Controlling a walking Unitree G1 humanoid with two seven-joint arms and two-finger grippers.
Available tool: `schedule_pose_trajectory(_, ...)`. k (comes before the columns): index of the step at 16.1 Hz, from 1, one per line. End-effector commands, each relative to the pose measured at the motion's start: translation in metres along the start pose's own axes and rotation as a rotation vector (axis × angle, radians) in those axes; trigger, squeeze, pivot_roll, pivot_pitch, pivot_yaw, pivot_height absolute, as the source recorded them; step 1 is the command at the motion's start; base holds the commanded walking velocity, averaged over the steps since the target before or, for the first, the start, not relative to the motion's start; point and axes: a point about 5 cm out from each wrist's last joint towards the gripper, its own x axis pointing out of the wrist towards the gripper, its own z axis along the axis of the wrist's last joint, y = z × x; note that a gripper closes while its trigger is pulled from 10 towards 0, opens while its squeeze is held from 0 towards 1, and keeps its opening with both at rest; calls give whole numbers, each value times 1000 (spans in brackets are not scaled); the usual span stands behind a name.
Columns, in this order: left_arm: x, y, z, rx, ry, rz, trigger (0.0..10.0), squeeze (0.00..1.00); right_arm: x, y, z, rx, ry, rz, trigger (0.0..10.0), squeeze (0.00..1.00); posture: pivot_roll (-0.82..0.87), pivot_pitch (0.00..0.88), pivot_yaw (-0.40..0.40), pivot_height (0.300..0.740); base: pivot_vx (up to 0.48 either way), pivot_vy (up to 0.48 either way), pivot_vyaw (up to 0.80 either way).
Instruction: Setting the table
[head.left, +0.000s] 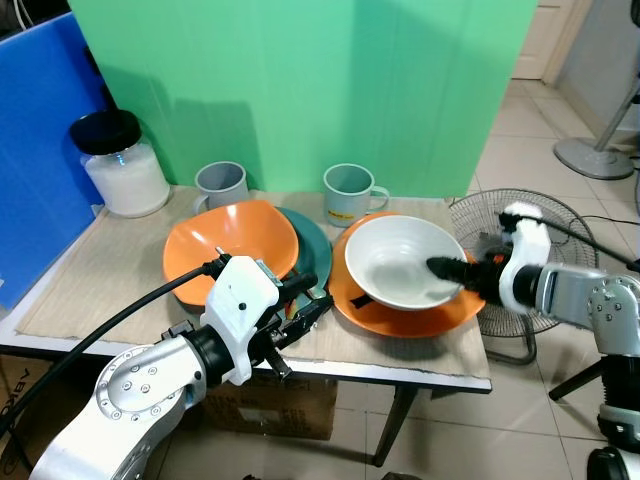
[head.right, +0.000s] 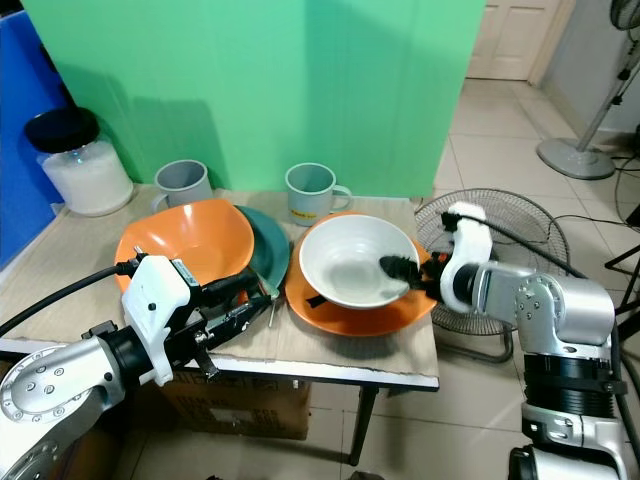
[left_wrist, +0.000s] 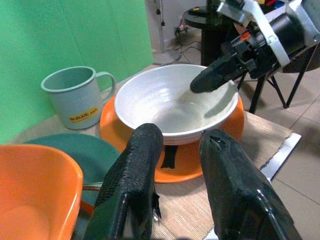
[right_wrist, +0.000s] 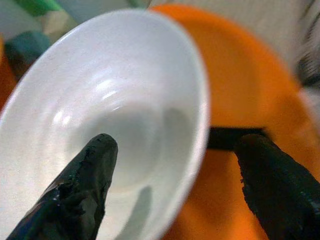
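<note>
Over on the right side of the table (head.left: 110, 290), the right gripper (right_wrist: 175, 172) reaches in from the right and straddles the near right rim of the white bowl (head.left: 400, 260): its fingers are spread wide apart, one inside the bowl and the other outside over the orange plate (head.left: 450, 312), with the rim between them, and they do not look closed on it. The white bowl sits on that orange plate, and a black strip (left_wrist: 169, 156) pokes out from under the bowl on the plate's near side. The left gripper (head.left: 305, 318) hovers low over the near edge of the table, just left of the orange plate, its two fingers (left_wrist: 135, 175) parted by a modest gap and holding nothing. Just beyond it, an orange bowl (head.left: 230, 248) rests on the left part of a dark teal plate (head.left: 312, 245), which lies between the orange bowl and the orange plate and touches or slightly overlaps both. Farther back, two grey mugs stand near the green backdrop (head.left: 300, 90): the left mug (head.left: 221, 185) behind the orange bowl, and the right mug (head.left: 350, 193), which has a yellow label, behind the gap between the teal plate and the white bowl. At the far left corner stands a glass jar (head.left: 122, 165) with a black lid and white contents, beside a blue panel (head.left: 40, 150). A floor fan (head.left: 520, 215) lies on the tiled floor just right of the table, behind the right arm, and a cardboard box (head.left: 290, 405) sits under the table.
</note>
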Motion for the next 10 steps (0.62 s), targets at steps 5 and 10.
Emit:
schedule_pose_trajectory(5,0,0,5,24,-9,-21,10000,0,3,1,0,97,19,2,0,0,-21,0,29,740,0,0,0)
schedule_pose_trajectory(10,0,-1,4,27,-3,-24,10000,0,5,4,-2,129,36,10,0,0,-18,0,28,740,0,0,0)
